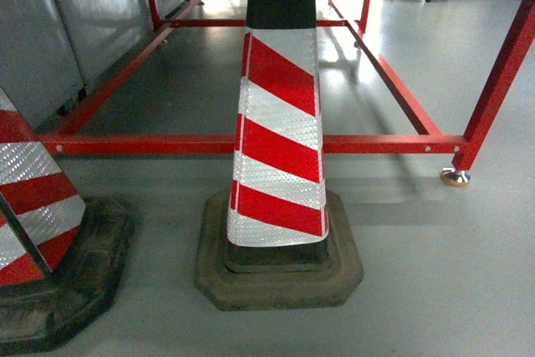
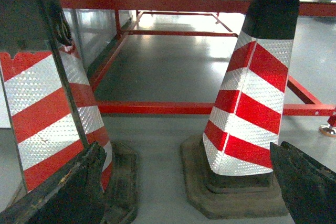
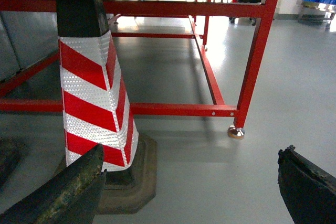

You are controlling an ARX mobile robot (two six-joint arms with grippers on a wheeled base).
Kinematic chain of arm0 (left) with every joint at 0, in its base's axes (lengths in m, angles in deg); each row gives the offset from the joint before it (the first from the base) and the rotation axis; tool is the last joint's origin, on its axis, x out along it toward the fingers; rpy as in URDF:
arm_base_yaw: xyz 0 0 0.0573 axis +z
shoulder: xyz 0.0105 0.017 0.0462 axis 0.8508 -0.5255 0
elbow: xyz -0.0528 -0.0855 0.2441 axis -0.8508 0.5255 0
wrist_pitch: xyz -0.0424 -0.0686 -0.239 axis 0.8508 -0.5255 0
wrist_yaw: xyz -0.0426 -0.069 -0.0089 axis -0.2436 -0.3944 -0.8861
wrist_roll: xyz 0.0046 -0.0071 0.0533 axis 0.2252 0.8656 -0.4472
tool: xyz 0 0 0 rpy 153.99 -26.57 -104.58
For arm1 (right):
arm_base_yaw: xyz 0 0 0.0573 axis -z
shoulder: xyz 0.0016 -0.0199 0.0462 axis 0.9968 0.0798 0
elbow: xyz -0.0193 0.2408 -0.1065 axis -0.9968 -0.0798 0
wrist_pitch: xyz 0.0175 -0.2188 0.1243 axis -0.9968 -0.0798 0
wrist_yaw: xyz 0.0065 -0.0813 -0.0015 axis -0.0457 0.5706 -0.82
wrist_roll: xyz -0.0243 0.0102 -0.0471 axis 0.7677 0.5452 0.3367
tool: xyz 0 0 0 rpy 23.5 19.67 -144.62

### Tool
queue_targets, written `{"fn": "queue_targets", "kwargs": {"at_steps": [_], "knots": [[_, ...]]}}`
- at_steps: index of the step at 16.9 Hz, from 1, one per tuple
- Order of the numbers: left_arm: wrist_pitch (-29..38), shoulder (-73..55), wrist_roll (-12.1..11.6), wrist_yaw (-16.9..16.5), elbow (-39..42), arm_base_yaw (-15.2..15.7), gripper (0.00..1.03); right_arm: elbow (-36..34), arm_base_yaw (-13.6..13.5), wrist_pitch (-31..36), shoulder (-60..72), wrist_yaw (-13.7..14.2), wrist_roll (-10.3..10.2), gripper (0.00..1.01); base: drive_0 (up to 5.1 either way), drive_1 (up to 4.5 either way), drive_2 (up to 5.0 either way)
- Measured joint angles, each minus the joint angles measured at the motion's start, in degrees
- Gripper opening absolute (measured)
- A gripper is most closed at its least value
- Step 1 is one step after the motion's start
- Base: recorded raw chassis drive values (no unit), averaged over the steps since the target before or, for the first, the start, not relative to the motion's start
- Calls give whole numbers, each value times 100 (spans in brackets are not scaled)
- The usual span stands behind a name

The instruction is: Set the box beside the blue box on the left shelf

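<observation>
Neither the box nor the left shelf shows in any view, so where the task's thing sits cannot be told from here. A small patch of blue at the far right of the right wrist view is too distant to identify.

What fills the views is 2 red-and-white striped traffic cones on heavy dark rubber bases: the centre cone [image 1: 280, 148] stands upright directly ahead of the robot, and a second cone [image 1: 33, 232] stands just beside it on the left. They read as markers set out on the grey floor [image 1: 435, 265], probably to bound a lane or working area. Behind them runs the low red frame [image 1: 393, 144], resting on a round metal foot [image 1: 456, 176].

The left hand [image 2: 184, 192] hangs with its dark fingers [image 2: 68, 192] spread wide and nothing between them; the right hand [image 3: 189, 187] is likewise spread and empty. Judging by this, the task has hardly begun: the robot has to find the crate first.
</observation>
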State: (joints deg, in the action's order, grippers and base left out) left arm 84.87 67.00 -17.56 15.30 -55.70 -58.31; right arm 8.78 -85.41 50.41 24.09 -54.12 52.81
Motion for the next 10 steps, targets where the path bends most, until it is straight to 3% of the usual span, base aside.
{"fn": "queue_targets", "kwargs": {"at_steps": [10], "knots": [[0,0,0,2,0,0,98,0,0,0,0,0,2,98,0,0,0]]}}
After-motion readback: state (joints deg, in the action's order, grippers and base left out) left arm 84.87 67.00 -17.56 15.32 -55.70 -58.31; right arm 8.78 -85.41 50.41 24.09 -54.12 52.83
